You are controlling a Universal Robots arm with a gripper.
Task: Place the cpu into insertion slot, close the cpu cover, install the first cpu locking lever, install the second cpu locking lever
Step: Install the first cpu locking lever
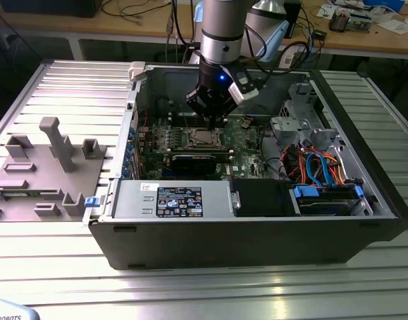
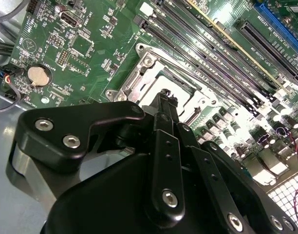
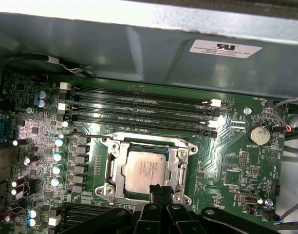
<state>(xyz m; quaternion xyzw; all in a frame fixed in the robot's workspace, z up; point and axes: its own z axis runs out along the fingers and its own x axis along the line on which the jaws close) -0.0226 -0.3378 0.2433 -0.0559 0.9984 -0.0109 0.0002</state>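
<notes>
The cpu (image 3: 145, 169), a pale silvery square, lies flat in the socket on the green motherboard. The cpu cover (image 3: 115, 168), a silvery metal frame, lies closed around it and also appears in the second wrist view (image 2: 134, 80). A thin lever rod (image 3: 98, 133) runs along one side of the socket; whether it is latched I cannot tell. My gripper (image 3: 158, 189) hovers at the socket's edge with its black fingers pressed together and nothing seen between them. In the exterior view the gripper (image 1: 210, 122) hangs just above the socket (image 1: 204, 138) inside the open case.
Memory slots (image 3: 139, 105) run beside the socket and a coin battery (image 3: 260, 134) sits further along the board. The case holds a grey drive cage (image 1: 294, 117), blue cables (image 1: 321, 167) and a power supply (image 1: 171, 200). A grey fixture block (image 1: 37, 167) stands at the exterior view's left.
</notes>
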